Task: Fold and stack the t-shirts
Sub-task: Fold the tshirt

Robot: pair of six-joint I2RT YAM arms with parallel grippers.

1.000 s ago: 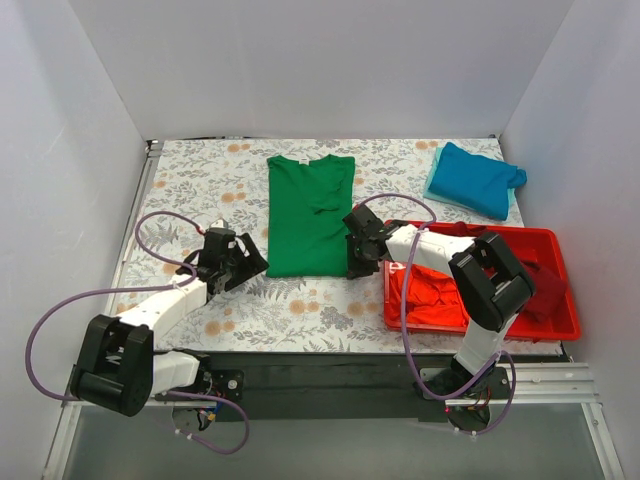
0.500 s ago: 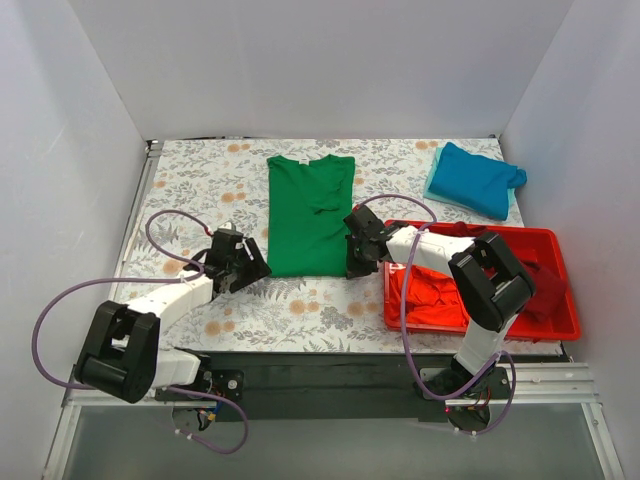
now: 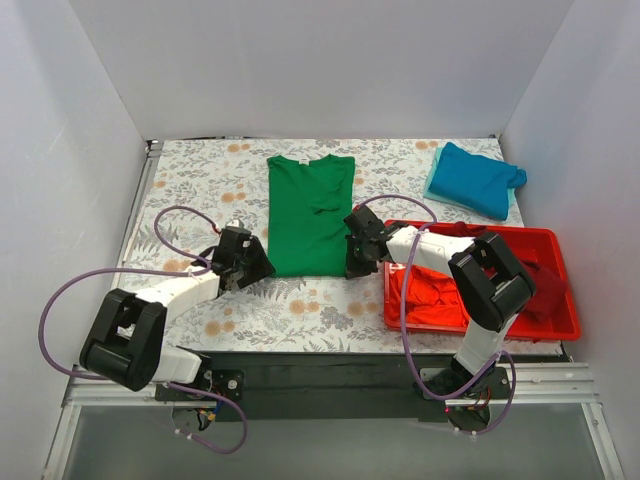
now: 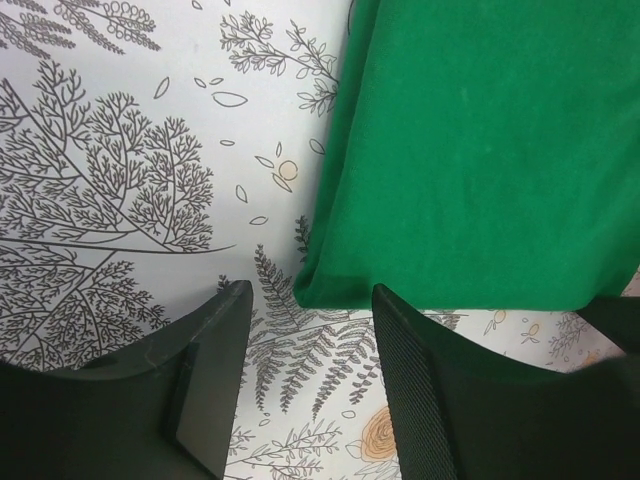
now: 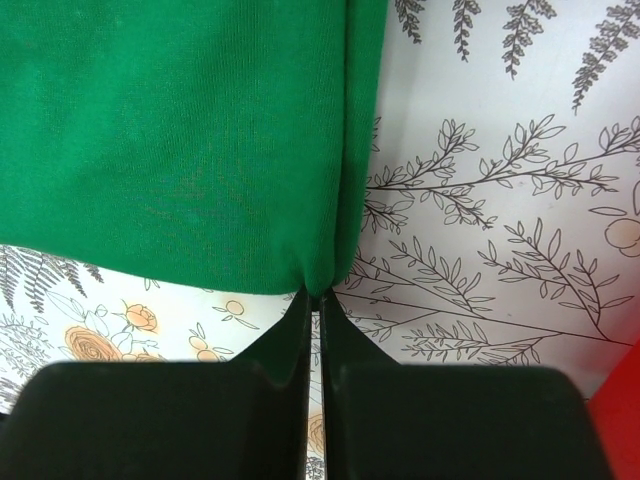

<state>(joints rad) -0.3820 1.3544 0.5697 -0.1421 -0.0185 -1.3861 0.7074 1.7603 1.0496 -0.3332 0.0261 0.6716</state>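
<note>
The whole table [image 3: 190, 180] is seen from a fixed camera above and behind the arm bases, tilted down and forward. Each wrist view is set close over the tabletop, past its own fingers — the left gripper [image 4: 310, 295] at the near left corner of the green shirt [image 4: 480, 150], the right gripper [image 5: 315, 295] at the near right. That near hem is shared by all three views.

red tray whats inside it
A crumpled orange-red shirt and a dark maroon shirt lie in the red tray. The right arm covers the middle; whatever lies under the shirts is hidden.
</note>
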